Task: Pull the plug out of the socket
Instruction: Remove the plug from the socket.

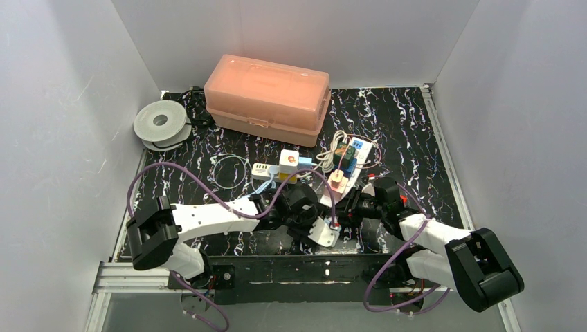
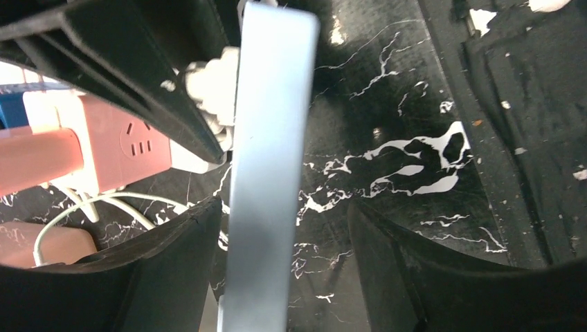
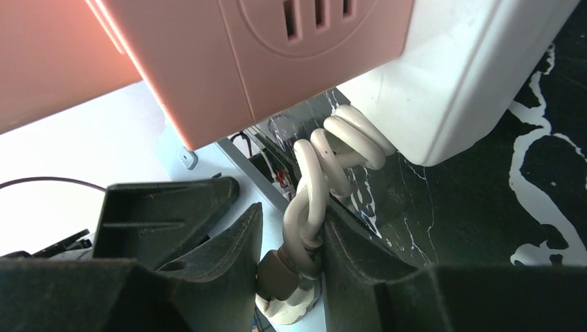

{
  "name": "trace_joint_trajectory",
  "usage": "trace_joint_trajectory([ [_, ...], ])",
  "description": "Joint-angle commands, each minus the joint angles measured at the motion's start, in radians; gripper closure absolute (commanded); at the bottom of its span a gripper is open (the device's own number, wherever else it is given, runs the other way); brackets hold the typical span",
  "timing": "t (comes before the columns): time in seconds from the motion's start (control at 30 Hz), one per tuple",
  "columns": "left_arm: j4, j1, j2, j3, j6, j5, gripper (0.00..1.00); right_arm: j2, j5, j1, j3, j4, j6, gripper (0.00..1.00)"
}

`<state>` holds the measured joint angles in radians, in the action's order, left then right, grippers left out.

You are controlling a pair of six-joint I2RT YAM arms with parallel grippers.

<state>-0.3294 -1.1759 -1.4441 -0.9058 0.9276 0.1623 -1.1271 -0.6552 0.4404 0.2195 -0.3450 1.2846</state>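
A white power strip (image 1: 360, 147) lies right of centre with several plugs in it; a pink plug (image 1: 337, 181) sits at its near end. The right wrist view shows the pink block (image 3: 277, 48) on the strip's white end (image 3: 450, 83). My right gripper (image 3: 292, 211) is shut on the strip's twisted white cable (image 3: 311, 180), just above a brown sleeve. It sits at the strip's near end in the top view (image 1: 351, 206). My left gripper (image 2: 284, 207) is open around a pale flat bar (image 2: 266, 138), which touches only the left finger. The pink block (image 2: 131, 142) is to its left.
A salmon plastic box (image 1: 270, 97) stands at the back. A white spool (image 1: 160, 123) is at the back left. A second small strip with white and yellow adapters (image 1: 285, 166) and a thin wire loop (image 1: 232, 169) lie in the middle. Grey walls enclose the table.
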Motion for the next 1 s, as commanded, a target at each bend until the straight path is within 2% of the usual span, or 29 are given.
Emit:
trace_joint_trajectory([
  [0.0,0.075,0.04,-0.018,-0.047,0.011,0.028,0.34,0.031,-0.094,0.003,0.054,-0.044,-0.009,0.99],
  [0.23,0.046,0.051,-0.067,-0.045,0.058,0.058,0.37,0.022,-0.106,0.004,0.057,-0.054,-0.014,0.99],
  [0.33,0.025,0.048,-0.074,-0.032,0.072,0.075,0.44,0.017,-0.116,0.004,0.061,-0.055,-0.013,0.99],
  [0.37,0.012,0.046,-0.07,-0.024,0.078,0.075,0.52,0.016,-0.118,0.004,0.061,-0.053,-0.011,0.99],
  [0.47,-0.022,0.037,-0.051,0.005,0.117,0.085,0.86,0.012,-0.125,0.003,0.067,-0.05,-0.01,0.99],
  [0.5,-0.014,0.031,-0.041,0.011,0.136,0.099,0.93,0.004,-0.13,0.003,0.073,-0.053,-0.009,0.99],
  [0.57,0.032,0.016,-0.022,0.019,0.162,0.139,1.0,-0.013,-0.138,0.003,0.078,-0.084,0.017,0.99],
  [0.67,0.06,-0.003,0.011,0.055,0.181,0.181,1.0,-0.026,-0.13,-0.001,0.055,-0.15,0.066,0.99],
  [0.73,0.042,-0.013,0.024,0.084,0.195,0.16,1.0,-0.036,-0.119,-0.014,-0.005,-0.295,0.161,0.99],
  [0.8,-0.042,-0.036,0.078,0.168,0.257,0.165,1.0,-0.016,-0.141,-0.043,-0.018,-0.315,0.18,0.99],
  [0.97,-0.011,-0.039,0.133,0.244,0.294,0.205,1.0,-0.019,-0.187,-0.105,-0.053,-0.408,0.243,0.99],
])
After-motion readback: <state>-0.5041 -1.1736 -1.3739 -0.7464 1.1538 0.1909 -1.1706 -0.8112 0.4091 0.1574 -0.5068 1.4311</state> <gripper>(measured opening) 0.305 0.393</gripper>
